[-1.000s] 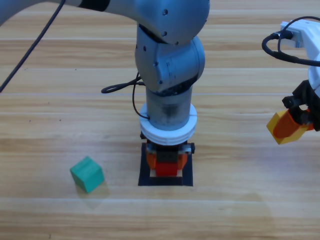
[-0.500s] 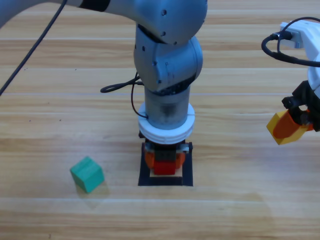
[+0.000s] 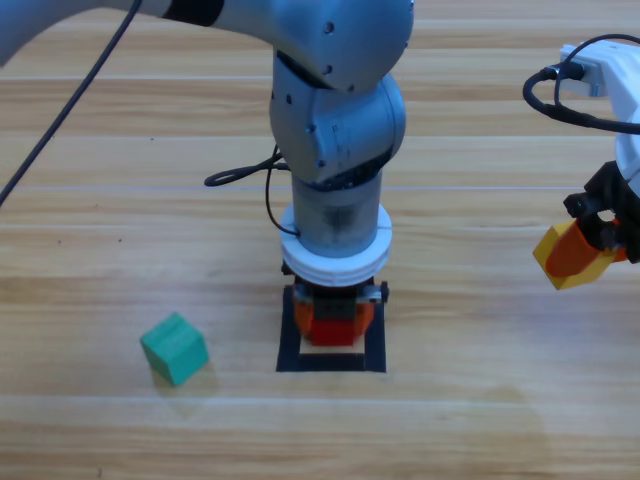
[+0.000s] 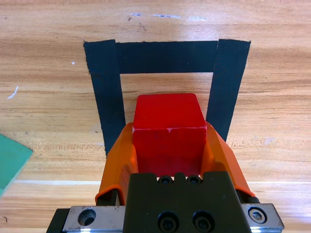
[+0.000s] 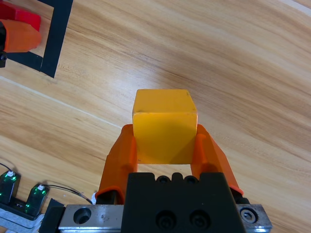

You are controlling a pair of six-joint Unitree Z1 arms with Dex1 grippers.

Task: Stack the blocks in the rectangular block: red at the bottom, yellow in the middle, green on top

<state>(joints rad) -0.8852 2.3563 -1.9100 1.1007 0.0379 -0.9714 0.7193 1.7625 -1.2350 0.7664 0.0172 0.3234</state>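
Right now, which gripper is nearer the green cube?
Left. The left gripper holds the red cube over the tape frame, just right of the green cube; the right gripper waits at the far right edge.

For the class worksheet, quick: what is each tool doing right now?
Left tool: closed on the red cube, over the tape frame.
Right tool: closed on the yellow cube.

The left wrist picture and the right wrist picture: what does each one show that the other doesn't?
Only the left wrist view shows the far side of the black tape frame, a corner of the green cube and the left claw gripping the red cube. Only the right wrist view shows the right claw gripping the yellow cube. Both show the wooden table.
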